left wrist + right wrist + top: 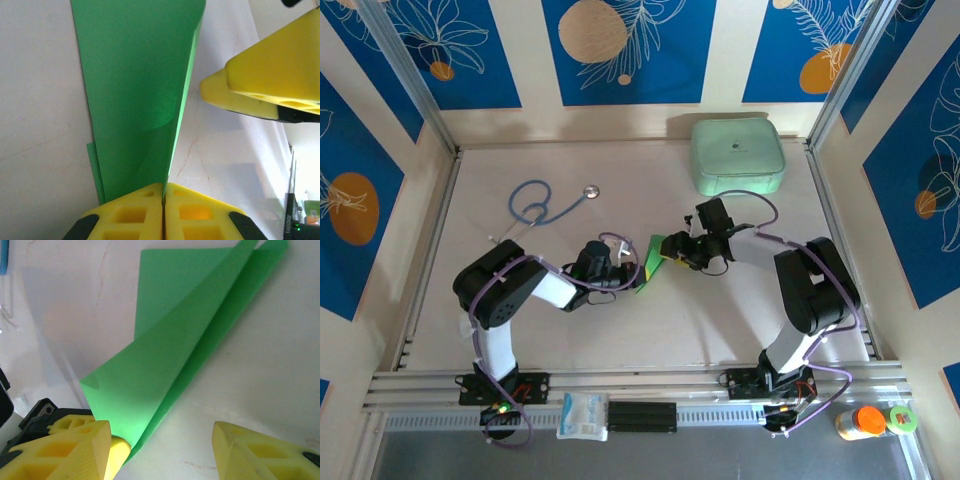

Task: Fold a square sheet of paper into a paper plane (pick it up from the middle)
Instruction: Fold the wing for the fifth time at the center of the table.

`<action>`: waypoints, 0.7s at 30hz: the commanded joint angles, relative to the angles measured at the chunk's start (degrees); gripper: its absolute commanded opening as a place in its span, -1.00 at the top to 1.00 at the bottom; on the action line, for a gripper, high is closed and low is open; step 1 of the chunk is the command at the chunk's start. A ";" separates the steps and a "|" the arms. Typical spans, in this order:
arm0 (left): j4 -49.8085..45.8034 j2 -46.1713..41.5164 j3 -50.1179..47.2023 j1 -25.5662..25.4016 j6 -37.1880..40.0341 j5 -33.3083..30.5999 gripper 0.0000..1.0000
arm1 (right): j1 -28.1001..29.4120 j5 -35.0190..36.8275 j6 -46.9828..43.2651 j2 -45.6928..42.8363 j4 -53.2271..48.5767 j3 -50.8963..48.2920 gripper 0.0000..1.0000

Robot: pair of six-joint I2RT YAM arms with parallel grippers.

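I can read no text here. The case (737, 155) lid carries a small dark logo, too tiny to read. The packet (584, 415) print is blurred.

The left arm (510, 290) and the right arm (810, 285) are bent inward over the surface (740, 330), and their tools are set close together near its middle. The left tool (632, 276) is closed, its yellow fingers (135, 212) pressed together on the green paper (135, 90). The right tool (672, 250) is held with its fingers (75, 447) well apart, facing the left one.
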 commanded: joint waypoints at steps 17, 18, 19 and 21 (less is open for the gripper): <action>1.69 2.68 -0.10 0.79 -6.94 2.15 0.82 | 0.89 -2.34 -3.67 7.79 -2.95 5.73 -0.13; 1.51 2.60 -0.10 0.74 -7.00 2.16 0.82 | 1.02 -1.93 -3.64 8.15 -3.31 6.07 -0.13; 1.35 2.62 -0.09 0.77 -7.04 2.19 0.82 | 1.15 -1.41 -3.62 8.50 -3.76 6.33 -0.13; 1.41 2.75 -0.14 0.79 -7.15 2.19 0.81 | 1.43 -0.66 -3.57 9.42 -4.74 7.02 -0.13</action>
